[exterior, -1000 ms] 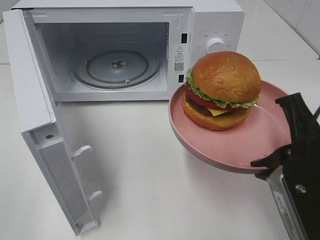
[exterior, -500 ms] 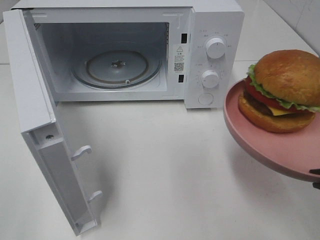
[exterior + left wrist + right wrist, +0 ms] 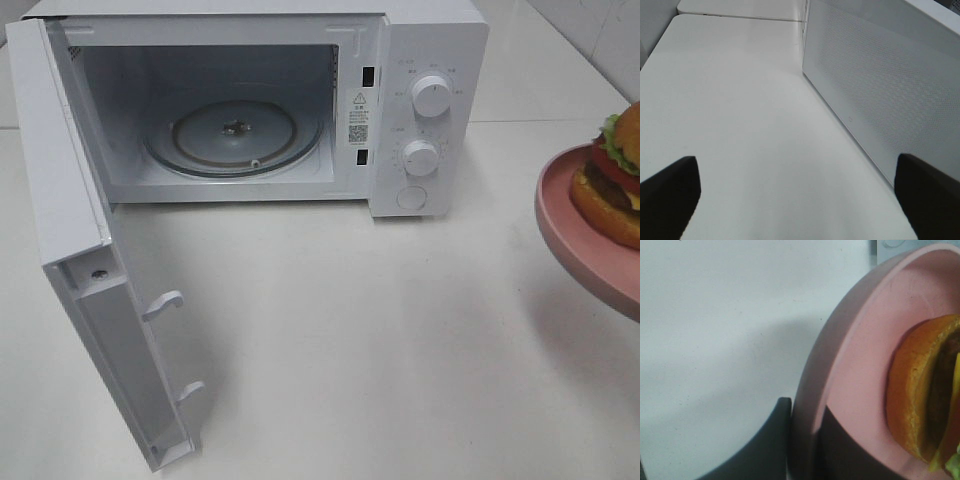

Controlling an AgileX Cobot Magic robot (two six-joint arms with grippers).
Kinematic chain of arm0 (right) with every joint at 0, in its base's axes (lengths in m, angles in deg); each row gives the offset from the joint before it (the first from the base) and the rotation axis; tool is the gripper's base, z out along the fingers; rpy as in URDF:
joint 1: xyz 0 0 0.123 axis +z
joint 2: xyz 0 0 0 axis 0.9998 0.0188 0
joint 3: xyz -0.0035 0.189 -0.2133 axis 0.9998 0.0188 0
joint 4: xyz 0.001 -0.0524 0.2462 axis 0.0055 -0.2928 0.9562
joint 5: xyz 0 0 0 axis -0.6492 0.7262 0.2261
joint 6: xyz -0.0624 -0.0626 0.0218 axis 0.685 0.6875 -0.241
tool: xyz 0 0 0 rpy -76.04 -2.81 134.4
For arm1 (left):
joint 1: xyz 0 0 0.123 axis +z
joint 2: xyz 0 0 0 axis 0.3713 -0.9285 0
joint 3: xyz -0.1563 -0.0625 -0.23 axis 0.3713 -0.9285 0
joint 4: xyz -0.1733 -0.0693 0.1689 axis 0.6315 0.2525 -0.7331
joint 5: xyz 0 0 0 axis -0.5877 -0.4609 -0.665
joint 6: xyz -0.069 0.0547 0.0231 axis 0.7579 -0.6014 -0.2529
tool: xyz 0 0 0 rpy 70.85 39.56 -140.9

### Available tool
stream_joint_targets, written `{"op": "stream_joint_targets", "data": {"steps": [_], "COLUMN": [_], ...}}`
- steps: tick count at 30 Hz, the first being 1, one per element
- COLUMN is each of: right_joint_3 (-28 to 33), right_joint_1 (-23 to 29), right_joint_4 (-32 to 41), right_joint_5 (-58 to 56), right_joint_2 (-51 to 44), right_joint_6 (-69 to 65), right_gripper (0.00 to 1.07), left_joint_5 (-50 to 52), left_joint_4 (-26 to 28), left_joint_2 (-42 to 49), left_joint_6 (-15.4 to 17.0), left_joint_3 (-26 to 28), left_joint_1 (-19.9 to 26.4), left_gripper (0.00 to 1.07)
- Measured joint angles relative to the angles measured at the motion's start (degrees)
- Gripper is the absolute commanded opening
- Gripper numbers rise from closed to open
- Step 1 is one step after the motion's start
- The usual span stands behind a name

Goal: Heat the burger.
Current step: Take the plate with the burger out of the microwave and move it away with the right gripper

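Only burger (image 3: 612, 185) half cropped; right gripper (image 3: 802, 440) pinching plate (image 3: 570, 225) rim; left gripper (image 3: 800, 195) spread.

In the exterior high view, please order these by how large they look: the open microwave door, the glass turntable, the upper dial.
1. Microwave door, though it is nearest the camera, which enlarges it.
2. Glass turntable.
3. Upper dial.

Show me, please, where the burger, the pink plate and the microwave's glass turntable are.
burger (image 3: 612, 190): exterior high view, on its bottom bun.
pink plate (image 3: 562, 215): exterior high view, on its left rim.
glass turntable (image 3: 200, 135): exterior high view, on its bare left part.
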Motion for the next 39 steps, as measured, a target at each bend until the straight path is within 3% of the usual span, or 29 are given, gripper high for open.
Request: {"op": "stream_joint_targets", "data": {"steps": [18,26,39], "right_joint_3": [2.9,2.2,-5.1], "right_joint_1": [0.0,0.0,0.0], "right_joint_4": [-10.5,-12.4,-16.6], "right_joint_5": [-4.2,-4.6,-6.1], "right_joint_2": [1.7,9.5,25.0], "right_joint_6": [-24.2,-31.9,-56.0], "right_gripper": [0.0,0.0,0.0], "left_joint_5": [0.0,0.0,0.0], "left_joint_4": [0.0,0.0,0.0], "left_joint_2": [0.0,0.0,0.0], "left_joint_6": [0.0,0.0,0.0], "left_joint_3": [0.0,0.0,0.0], "left_joint_1": [0.0,0.0,0.0], "left_gripper": [0.98,0.98,0.98]}}
